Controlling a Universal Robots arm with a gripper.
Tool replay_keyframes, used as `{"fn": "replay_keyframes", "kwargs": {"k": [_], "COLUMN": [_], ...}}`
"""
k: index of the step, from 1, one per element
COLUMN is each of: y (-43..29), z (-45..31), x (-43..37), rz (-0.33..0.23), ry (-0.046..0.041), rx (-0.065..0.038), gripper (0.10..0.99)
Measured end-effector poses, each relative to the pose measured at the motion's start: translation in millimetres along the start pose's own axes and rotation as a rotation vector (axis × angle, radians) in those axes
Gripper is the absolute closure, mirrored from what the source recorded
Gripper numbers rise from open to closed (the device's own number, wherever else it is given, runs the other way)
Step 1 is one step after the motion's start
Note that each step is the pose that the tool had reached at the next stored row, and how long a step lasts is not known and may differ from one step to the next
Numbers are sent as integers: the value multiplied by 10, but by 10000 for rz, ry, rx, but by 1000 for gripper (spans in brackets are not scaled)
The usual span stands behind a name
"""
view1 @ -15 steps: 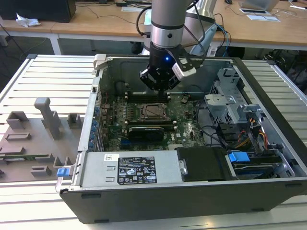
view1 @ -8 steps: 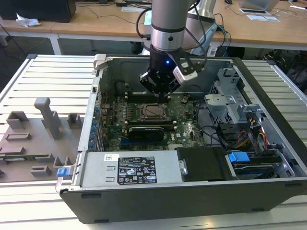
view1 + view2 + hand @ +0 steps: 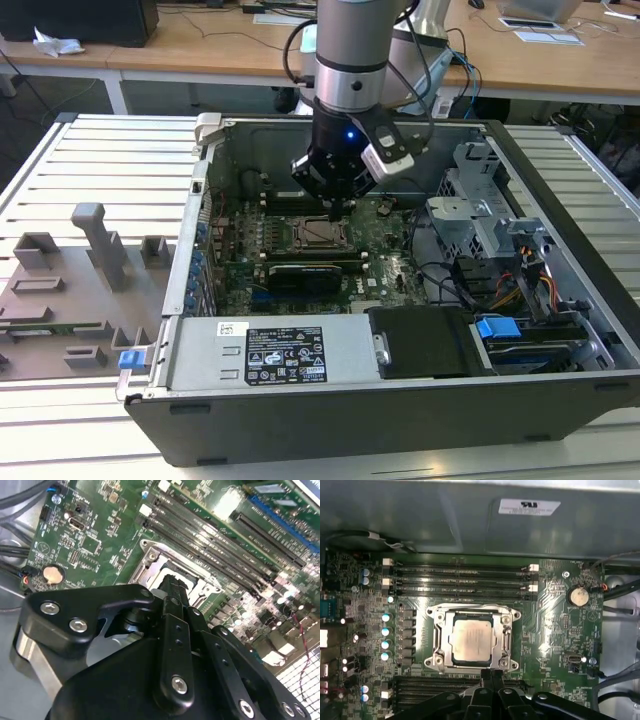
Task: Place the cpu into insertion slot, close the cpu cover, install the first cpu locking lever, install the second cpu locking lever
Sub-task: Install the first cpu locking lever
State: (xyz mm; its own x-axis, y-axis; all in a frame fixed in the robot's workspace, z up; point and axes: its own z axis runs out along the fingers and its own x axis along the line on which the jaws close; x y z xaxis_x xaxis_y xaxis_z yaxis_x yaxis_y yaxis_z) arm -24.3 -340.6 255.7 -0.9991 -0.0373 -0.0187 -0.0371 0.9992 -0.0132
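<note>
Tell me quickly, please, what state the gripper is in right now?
Gripper: shut, holding nothing, fingertips together at the edge of the cpu cover, which lies closed over the cpu.

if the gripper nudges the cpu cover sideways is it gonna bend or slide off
The cpu cover looks like thin metal framing the cpu, so probably springy, not floppy. It lies flat on the insertion slot, so it likely won't slide off. The gripper sits at its edge; a hard push might flex it.
</note>
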Motion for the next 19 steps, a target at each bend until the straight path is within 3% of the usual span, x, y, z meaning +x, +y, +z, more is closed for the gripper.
{"fn": "replay_keyframes", "kwargs": {"k": [10, 19], "y": [-225, -379], "z": [4, 6], "x": [11, 18], "rz": [0, 0], "ry": [0, 0], "rx": [0, 1], "gripper": [980, 980]}}
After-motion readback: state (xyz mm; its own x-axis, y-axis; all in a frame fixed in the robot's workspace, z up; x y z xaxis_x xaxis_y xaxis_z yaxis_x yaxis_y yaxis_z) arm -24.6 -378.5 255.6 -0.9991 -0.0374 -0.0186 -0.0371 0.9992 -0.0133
